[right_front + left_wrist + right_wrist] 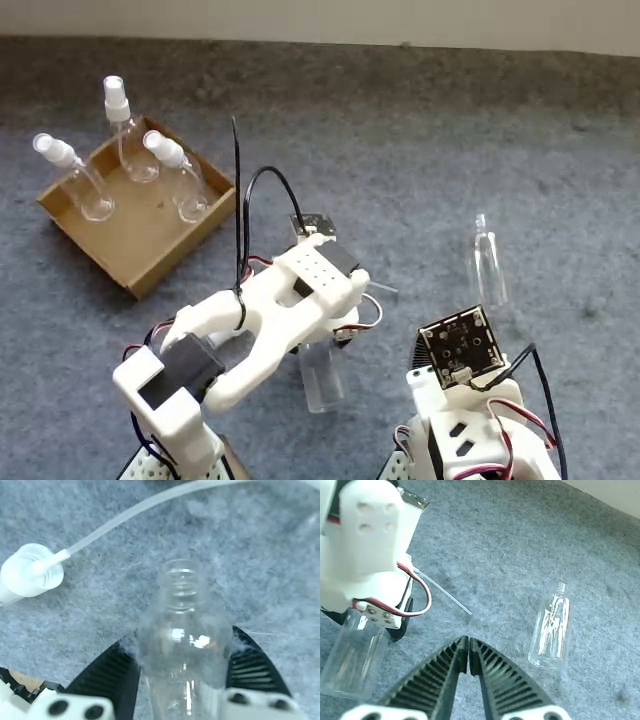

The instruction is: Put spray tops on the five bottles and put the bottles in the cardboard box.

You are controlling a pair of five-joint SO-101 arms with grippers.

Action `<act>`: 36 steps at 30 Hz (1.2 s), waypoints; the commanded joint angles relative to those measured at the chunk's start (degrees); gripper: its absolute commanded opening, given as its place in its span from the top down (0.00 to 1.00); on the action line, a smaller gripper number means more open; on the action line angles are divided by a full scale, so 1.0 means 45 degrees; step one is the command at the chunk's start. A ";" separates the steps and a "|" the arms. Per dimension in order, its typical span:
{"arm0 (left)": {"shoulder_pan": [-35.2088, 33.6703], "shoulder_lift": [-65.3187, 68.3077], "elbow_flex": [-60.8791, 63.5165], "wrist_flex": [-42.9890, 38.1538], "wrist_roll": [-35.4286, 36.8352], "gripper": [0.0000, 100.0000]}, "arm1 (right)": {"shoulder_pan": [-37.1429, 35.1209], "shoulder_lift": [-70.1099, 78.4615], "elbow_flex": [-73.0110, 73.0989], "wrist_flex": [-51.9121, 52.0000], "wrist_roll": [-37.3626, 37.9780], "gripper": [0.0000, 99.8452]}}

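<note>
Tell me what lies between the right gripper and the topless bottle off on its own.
Only bare grey carpet, seen in the right wrist view between the shut right gripper and the lone bottle.

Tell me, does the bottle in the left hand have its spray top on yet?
No, the bottle has a bare, open neck, and a spray top lies loose beside it.

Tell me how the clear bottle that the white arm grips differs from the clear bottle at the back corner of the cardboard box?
The gripped clear plastic bottle has a bare, open neck; the boxed clear plastic bottle wears a white spray top. The gripped one is clamped in the left pincer over the grey carpet; the boxed one sits untouched in the brown cardboard box. Both are transparent and of similar shape.
</note>
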 commanded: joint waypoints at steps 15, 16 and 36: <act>-0.1495 -0.2569 -0.2178 0.1934 -0.9045 0.86 | 0.0147 -0.0166 0.0029 -0.0186 0.0098 1.00; -0.1475 -0.2764 -0.2178 0.1954 -0.9045 0.86 | 0.0147 -0.0166 0.0029 -0.0186 0.0098 1.00; -0.1514 -1.0540 -0.0459 0.1934 -1.1448 0.86 | 0.0147 -0.0166 0.0049 -0.0225 0.0098 1.00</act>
